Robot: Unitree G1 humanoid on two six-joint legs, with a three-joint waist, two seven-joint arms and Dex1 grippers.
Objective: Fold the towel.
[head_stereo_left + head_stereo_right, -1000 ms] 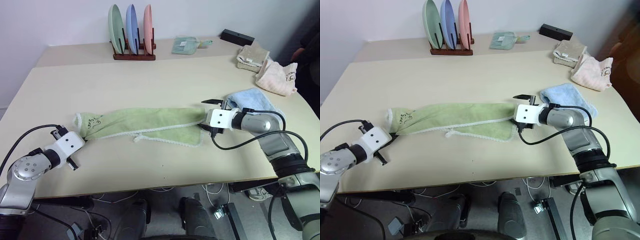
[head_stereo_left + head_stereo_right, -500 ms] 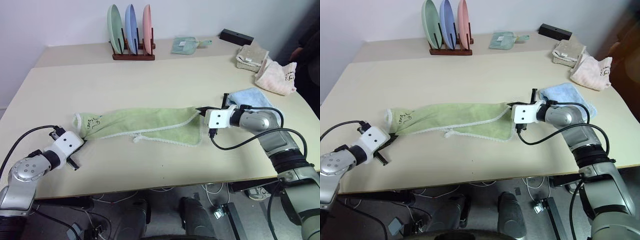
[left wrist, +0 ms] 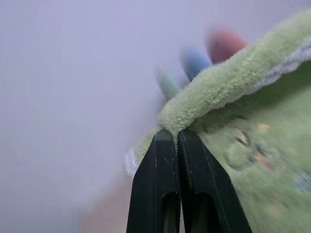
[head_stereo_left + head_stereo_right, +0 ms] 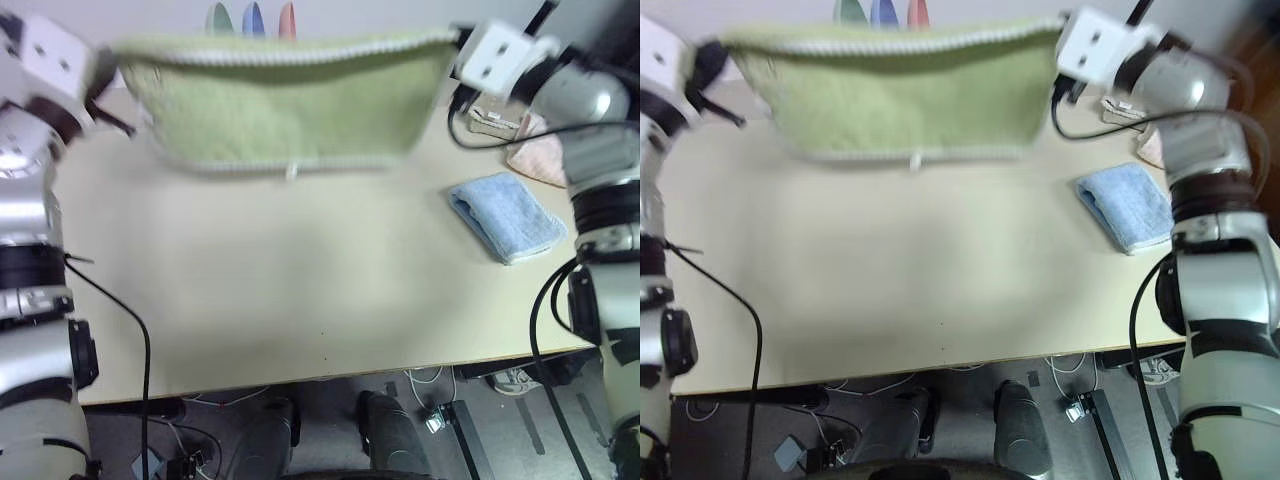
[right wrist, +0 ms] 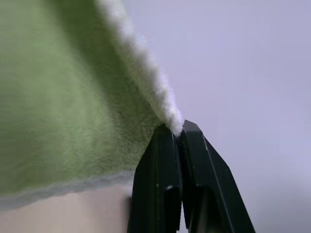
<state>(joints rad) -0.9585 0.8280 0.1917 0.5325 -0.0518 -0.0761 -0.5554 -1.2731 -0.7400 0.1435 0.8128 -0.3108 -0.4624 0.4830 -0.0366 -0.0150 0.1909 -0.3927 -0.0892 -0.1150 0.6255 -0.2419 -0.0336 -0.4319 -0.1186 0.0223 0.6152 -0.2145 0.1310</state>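
The light-green towel (image 4: 285,100) hangs spread in the air above the far half of the table, its white-edged top hem stretched taut between both arms. My left gripper (image 4: 112,62) is shut on the towel's upper left corner; in the left wrist view its fingertips (image 3: 171,133) pinch the fluffy edge of the towel (image 3: 228,82), with a small embroidered mark just below. My right gripper (image 4: 455,40) is shut on the upper right corner; in the right wrist view its black fingers (image 5: 177,128) clamp the white hem of the towel (image 5: 58,87). The lower hem hangs just above the table.
A folded light-blue towel (image 4: 508,215) lies on the table (image 4: 300,290) at the right. A pink towel (image 4: 535,160) and a beige folded cloth (image 4: 488,122) sit behind it. The tops of upright plates (image 4: 252,18) show over the raised towel.
The right gripper has shut on the towel's right corner. Both arms have swung up together, lifting the towel off the table so that it now hangs stretched between them.
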